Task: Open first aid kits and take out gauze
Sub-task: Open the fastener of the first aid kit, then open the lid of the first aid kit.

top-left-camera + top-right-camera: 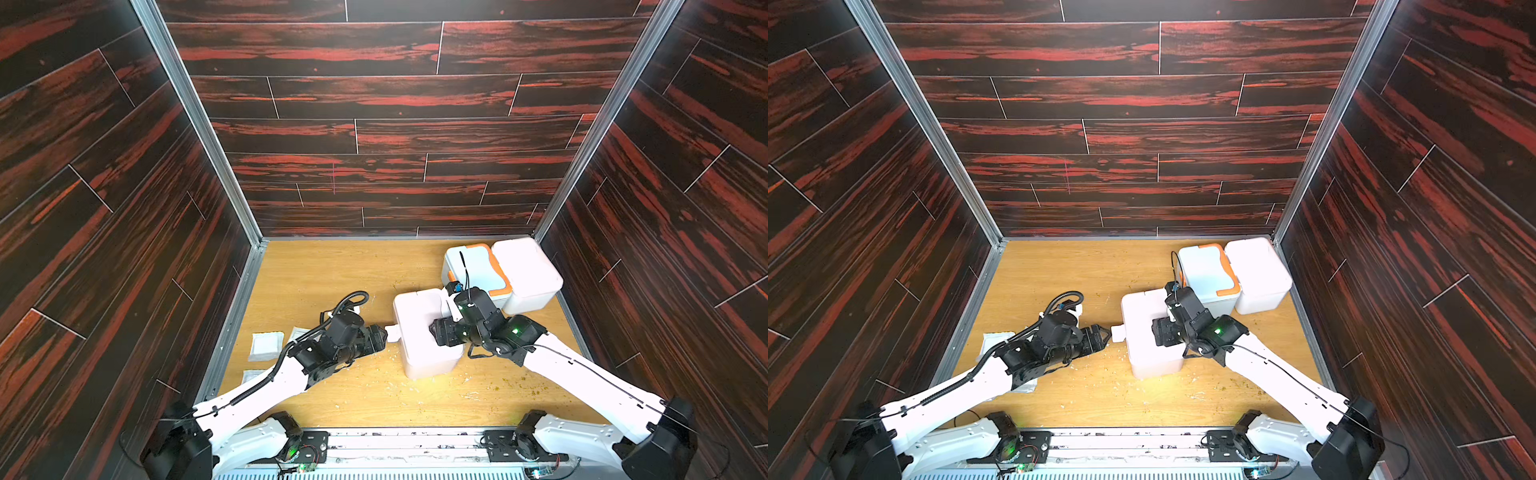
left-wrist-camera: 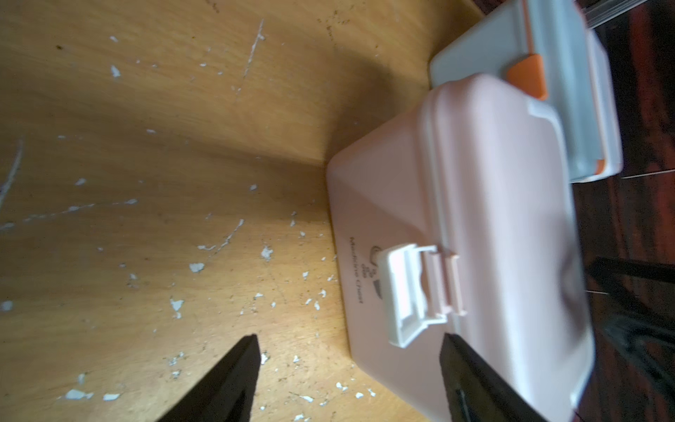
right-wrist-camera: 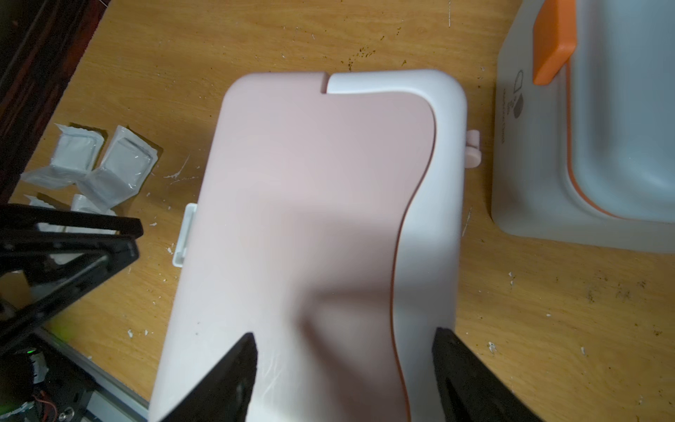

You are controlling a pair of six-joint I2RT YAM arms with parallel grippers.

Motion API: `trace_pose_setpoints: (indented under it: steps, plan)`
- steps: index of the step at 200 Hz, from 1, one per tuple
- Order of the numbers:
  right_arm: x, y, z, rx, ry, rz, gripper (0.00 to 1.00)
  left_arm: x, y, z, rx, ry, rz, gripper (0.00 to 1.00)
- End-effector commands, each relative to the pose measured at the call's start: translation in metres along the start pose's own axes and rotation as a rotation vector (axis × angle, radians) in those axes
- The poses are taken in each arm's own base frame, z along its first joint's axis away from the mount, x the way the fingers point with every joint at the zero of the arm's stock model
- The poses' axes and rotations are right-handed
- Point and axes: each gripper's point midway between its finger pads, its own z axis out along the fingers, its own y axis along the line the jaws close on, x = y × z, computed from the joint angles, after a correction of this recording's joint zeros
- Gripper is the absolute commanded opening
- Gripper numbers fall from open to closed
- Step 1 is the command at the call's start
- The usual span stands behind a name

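Left fingers (image 2: 230, 380) stood open, empty; white latch (image 2: 409, 296) of the pink kit (image 1: 413, 320) lay just ahead, in line with their gap. Right fingers (image 3: 230, 383) hung open over its lid (image 3: 310, 204); gauze packets (image 3: 113, 164) lay out on the tabletop (image 1: 316, 270), left side.

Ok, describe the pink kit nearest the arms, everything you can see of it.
The pink kit is a matte plastic box with rounded corners, standing upright on the wooden table. Its lid is down; a white handle lies folded flat on it. The white latch on the front wall, over a dark logo, stands swung outward. The open left gripper faces the latch; the open right gripper hangs over the lid; contact cannot be told.
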Motion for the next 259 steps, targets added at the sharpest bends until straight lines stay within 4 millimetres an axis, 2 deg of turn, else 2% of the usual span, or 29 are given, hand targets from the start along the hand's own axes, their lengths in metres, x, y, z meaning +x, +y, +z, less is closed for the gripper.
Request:
trace_pose_setpoints:
  steps: [1,36,66,93,117,150,168,213,259]
  plan:
    - [-0.005,-0.007,-0.015,0.006,-0.035,0.024,0.79,-0.01,-0.036,-0.014,0.164,-0.021,-0.021,0.76]
    - [-0.01,-0.02,-0.019,-0.017,-0.063,0.084,0.79,-0.015,-0.076,-0.023,0.315,0.015,-0.019,0.75]
    - [-0.013,-0.031,-0.016,-0.063,-0.061,0.144,0.79,-0.014,-0.093,-0.017,0.358,0.071,-0.013,0.75]
    - [-0.014,-0.032,-0.007,-0.137,-0.041,0.182,0.79,-0.016,-0.104,-0.006,0.39,0.092,-0.021,0.75]
    - [-0.01,-0.026,0.006,-0.19,0.005,0.189,0.78,-0.015,-0.096,0.004,0.344,0.097,-0.013,0.75]
    - [-0.001,-0.001,0.016,-0.343,0.069,0.189,0.74,-0.018,-0.067,0.011,0.248,0.05,-0.032,0.77]
    - [0.002,-0.003,0.019,-0.335,0.076,0.192,0.72,-0.021,-0.058,0.012,0.248,0.04,-0.067,0.77]
    - [0.003,-0.004,0.023,-0.332,0.086,0.193,0.64,-0.022,-0.066,0.015,0.3,0.065,-0.079,0.77]
    - [0.005,-0.002,0.026,-0.345,0.095,0.2,0.63,-0.017,-0.073,0.024,0.322,0.125,-0.076,0.77]
